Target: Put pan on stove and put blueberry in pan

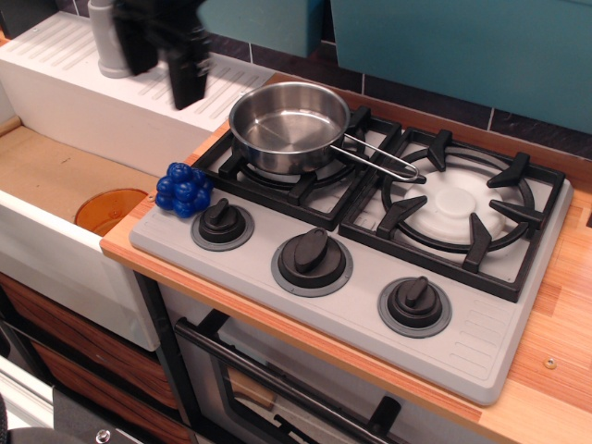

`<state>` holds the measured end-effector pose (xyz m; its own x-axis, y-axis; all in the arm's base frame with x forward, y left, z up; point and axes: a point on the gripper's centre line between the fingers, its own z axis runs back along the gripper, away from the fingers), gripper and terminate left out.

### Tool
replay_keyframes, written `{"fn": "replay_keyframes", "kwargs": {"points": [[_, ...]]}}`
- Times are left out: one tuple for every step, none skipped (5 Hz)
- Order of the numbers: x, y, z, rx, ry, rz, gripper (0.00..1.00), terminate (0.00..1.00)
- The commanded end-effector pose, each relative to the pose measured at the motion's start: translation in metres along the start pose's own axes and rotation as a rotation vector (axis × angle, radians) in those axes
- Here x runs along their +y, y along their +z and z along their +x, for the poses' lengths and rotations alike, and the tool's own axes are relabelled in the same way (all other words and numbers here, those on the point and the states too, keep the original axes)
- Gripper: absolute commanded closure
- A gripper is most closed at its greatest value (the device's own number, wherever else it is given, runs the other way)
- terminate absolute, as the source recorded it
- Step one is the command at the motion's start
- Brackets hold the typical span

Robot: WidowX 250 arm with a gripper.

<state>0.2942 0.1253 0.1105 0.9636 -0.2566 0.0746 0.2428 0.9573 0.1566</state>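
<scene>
Seen at the bottom of the frame, an oven door handle (277,379) under the wooden counter (546,370). Above it, a grey stove (481,342) with three black knobs along its front edge: left (222,223), middle (312,258) and right (414,302). Resting at the stove's left front corner, just beside the left knob, a cluster of glossy blue balls, the blueberry (183,190), apart from the pan. To the left, an orange bowl (108,209) in the sink (55,176). Farther back, sitting upright on the left black grate (305,180), a shiny steel pan (289,125), empty inside, its thin wire handle (379,162) reaching right toward the bare right grate (458,208). At the upper left of the frame, blurred in motion over the white ribbed drainboard (83,74) and partly covering a grey tap (106,46), the dark gripper (162,51), well apart from pan and blueberry, carrying nothing visible; impossible to tell whether spread or pressed together. Behind all, teal wall panels (462,46) over dark tiles.
</scene>
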Motion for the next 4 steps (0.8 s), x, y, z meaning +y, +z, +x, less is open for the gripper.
{"fn": "replay_keyframes", "kwargs": {"points": [[-0.006, -0.001, -0.011, -0.109, 0.034, 0.068, 0.00, 0.00], [-0.012, -0.014, -0.018, -0.125, 0.046, 0.071, 0.00, 0.00], [-0.015, -0.023, -0.022, -0.142, 0.043, 0.068, 0.00, 0.00], [-0.018, -0.033, -0.024, -0.157, 0.040, 0.061, 0.00, 0.00]]}}
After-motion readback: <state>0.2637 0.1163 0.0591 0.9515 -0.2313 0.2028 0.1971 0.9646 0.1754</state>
